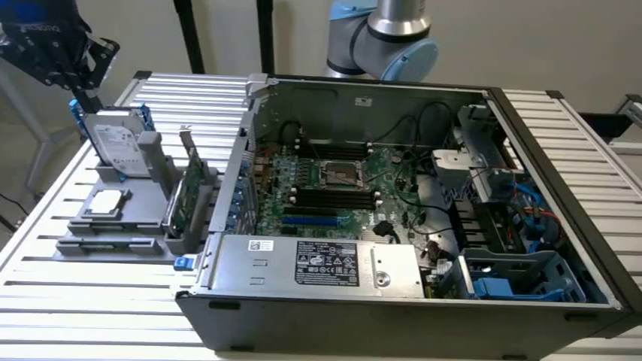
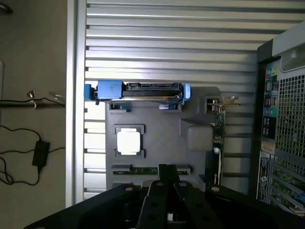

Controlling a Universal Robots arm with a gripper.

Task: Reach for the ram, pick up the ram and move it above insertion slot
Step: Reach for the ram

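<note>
The ram (image 2: 143, 170) is a thin green stick lying in the front groove of a grey holder (image 2: 190, 119), seen in the exterior view as a dark strip, the ram (image 1: 108, 244). My gripper (image 2: 167, 169) is shut with nothing in it, and its fingertips overlap the ram's middle in the wrist view. In the exterior view the gripper (image 1: 86, 94) hangs high over the holder's far end, above the hard drive and well apart from the ram. The black insertion slots (image 1: 331, 197) lie on the motherboard inside the open computer case.
The holder also carries an upright hard drive (image 1: 116, 143) in a blue frame, a processor (image 1: 105, 203) and a tall green expansion card (image 1: 188, 192). The open computer case (image 1: 561, 226) fills the exterior view's right. Everything rests on a slatted metal table (image 1: 80, 301).
</note>
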